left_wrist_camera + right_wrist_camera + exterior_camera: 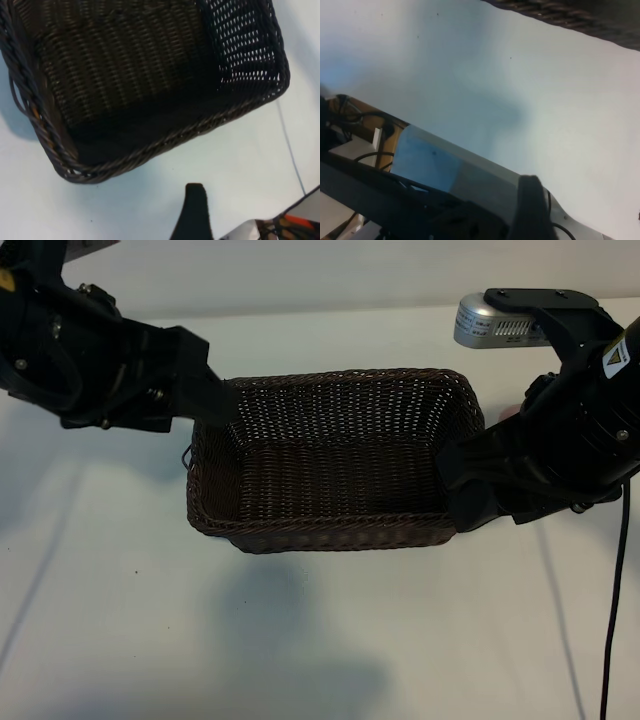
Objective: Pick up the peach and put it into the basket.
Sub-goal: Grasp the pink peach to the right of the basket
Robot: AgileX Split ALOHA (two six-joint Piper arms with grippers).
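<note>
1. White desk [330, 640] carried the whole scene, with a pale wall behind it. The basket [335, 455] stood near the middle, upright, its woven floor in plain sight in the exterior and left wrist views.
2. Markings: a yellow triangular warning sticker [612, 362] sat on the right arm, and a second yellow sticker [5, 280] showed at the edge of the left arm. No writing on either could be read. A silver slotted housing [498, 322] sat on top of the right arm.
3. Left arm: it reached in from the upper left of the exterior view, angled downward. The left gripper [215, 400] hung over the basket's left rim. Its jaws stood wide apart and held nothing; one dark fingertip [195, 212] showed above bare desk just outside the basket's braided rim.
4. Right arm: it came in from the right, pitched steeply down. The right gripper [468, 502] was just beside the basket's near right corner. Its jaws were parted, with nothing between them.
5. Peach [509, 411]: only a small pink sliver showed, on the desk just beyond the basket's right end and mostly hidden behind the right arm. It was outside the basket.
</note>
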